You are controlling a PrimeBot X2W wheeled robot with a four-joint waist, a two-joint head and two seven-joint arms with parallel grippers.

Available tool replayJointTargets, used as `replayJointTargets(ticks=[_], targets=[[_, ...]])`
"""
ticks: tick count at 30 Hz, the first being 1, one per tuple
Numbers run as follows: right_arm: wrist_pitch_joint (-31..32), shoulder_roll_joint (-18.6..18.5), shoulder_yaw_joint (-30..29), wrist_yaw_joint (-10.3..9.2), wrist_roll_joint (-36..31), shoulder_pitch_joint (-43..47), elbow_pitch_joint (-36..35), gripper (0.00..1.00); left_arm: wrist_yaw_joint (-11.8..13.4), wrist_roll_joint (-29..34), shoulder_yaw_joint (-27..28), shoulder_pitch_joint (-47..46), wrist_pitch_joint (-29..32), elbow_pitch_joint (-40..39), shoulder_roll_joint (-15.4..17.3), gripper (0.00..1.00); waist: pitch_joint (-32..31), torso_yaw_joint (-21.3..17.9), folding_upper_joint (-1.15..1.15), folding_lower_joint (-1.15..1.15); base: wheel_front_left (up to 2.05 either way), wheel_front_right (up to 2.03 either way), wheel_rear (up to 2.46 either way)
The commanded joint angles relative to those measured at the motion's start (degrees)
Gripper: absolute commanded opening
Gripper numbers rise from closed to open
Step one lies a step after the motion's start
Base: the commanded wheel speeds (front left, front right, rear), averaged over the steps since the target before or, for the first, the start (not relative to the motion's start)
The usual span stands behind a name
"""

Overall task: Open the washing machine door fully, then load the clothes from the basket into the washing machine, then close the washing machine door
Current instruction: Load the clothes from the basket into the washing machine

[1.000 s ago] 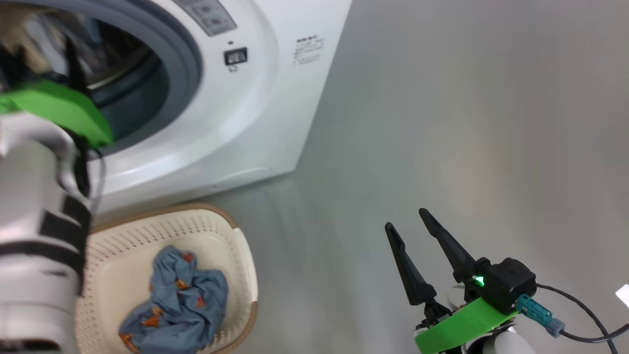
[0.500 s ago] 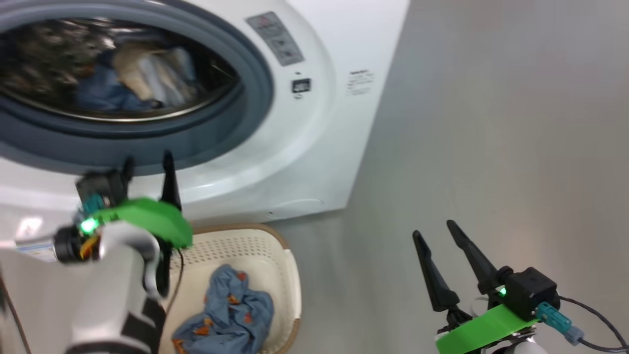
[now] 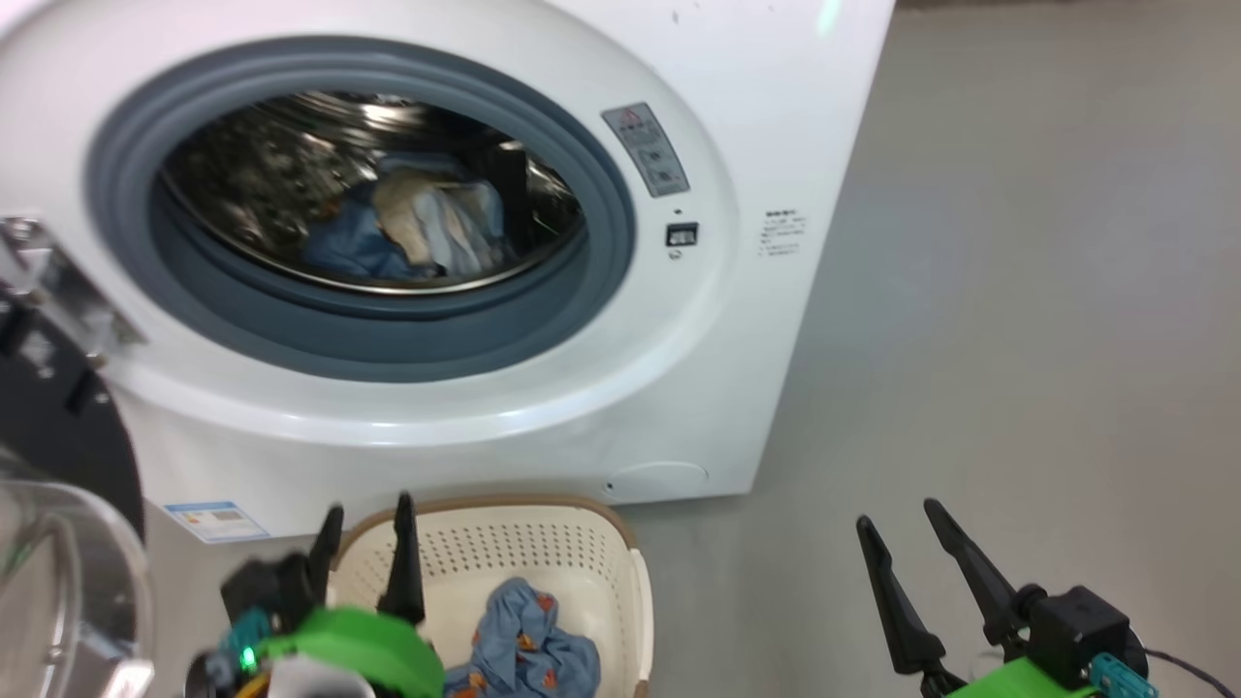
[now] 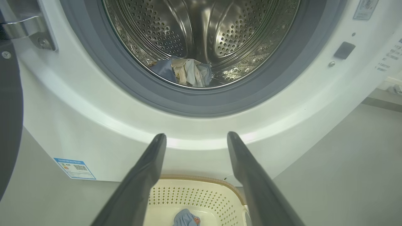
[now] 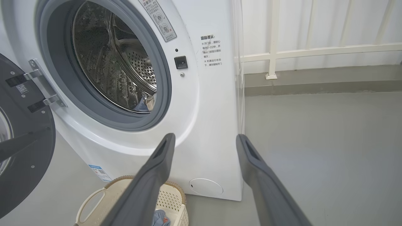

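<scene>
The white washing machine (image 3: 737, 320) stands with its door (image 3: 48, 436) swung out to the left, black rim and glass bowl showing. Some blue and beige garments (image 3: 407, 223) lie in the steel drum (image 4: 201, 34). The cream basket (image 3: 543, 553) sits on the floor just before the machine. A light blue bundle of clothes (image 3: 533, 650) with orange figures lies in it. My left gripper (image 3: 368, 509) is open and holds nothing, over the basket's left rim. My right gripper (image 3: 897, 514) is open and holds nothing, above bare floor to the basket's right.
Grey floor (image 3: 1018, 339) stretches to the right of the machine. A white railing (image 5: 273, 50) and a low kerb run along the wall behind it. A blue label (image 4: 75, 168) marks the machine's lower left corner, next to the open door (image 5: 28, 157).
The head camera has swung, bringing the whole drum opening into view. My left arm has moved back from the drum mouth to the basket, gripper open. The right gripper has held its pose.
</scene>
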Motion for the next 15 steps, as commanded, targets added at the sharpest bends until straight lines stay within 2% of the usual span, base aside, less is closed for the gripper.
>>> replayJointTargets(ticks=[1, 7, 15], targets=[[-0.27, -0.76, 1.04, 0.16, -0.17, 0.19, -1.52, 1.00, 1.21, 0.18, 1.53, 1.57, -0.37, -3.43, 0.96, 1.00, -2.36, 2.09, 0.00, 0.00, 0.00, 0.00, 0.00], [-0.27, -1.37, 0.48, 0.16, -0.14, 2.45, -1.73, 1.00, 3.96, 3.11, 3.01, 10.83, -0.37, -13.89, 0.96, 1.00, -4.78, 2.84, 0.00, 0.00, 0.00, 0.00, 0.00], [-0.27, -1.38, -0.85, 0.16, -0.24, 5.23, -2.42, 1.00, 4.65, 5.78, 5.29, 19.04, -0.37, -20.63, 0.96, 1.00, -6.55, 2.96, 0.00, 0.00, 0.00, 0.00, 0.00]])
